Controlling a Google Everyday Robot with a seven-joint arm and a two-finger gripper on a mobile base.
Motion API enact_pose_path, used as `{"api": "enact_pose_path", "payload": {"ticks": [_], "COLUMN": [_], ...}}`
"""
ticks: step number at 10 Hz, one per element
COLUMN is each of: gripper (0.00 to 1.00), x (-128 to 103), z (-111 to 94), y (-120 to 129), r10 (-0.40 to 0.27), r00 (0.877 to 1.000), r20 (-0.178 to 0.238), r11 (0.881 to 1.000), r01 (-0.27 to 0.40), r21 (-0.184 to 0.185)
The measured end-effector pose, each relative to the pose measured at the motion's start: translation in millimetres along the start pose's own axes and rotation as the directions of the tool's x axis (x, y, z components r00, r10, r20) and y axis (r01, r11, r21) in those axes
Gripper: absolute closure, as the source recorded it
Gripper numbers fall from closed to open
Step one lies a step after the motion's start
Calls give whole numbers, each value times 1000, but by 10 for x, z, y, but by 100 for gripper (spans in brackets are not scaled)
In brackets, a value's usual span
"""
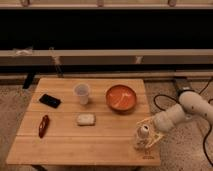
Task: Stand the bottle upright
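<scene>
The bottle is small and clear with a white round cap. It stands nearly upright on the wooden table, close to the front right corner. My gripper reaches in from the right, and its pale fingers are open at the bottle's sides. The white arm runs off to the right, beyond the table edge.
A translucent white cup and an orange bowl stand mid-table. A pale block lies in front of the cup. A black phone and a slim dark-red object lie at the left. Cables trail on the floor at right.
</scene>
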State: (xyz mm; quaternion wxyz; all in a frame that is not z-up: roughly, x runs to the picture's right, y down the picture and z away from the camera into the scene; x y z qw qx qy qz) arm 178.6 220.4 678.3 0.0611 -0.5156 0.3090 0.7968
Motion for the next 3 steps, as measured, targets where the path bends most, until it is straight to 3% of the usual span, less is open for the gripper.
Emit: {"api": "enact_pose_path", "payload": {"ticks": [3], "gripper": [35], "x": [2], "z": [1], "y": [3], "r10": [-3], "r00": [1000], "r20": [0], "r11": [1000], "r01": [3], "r21": [-1]}}
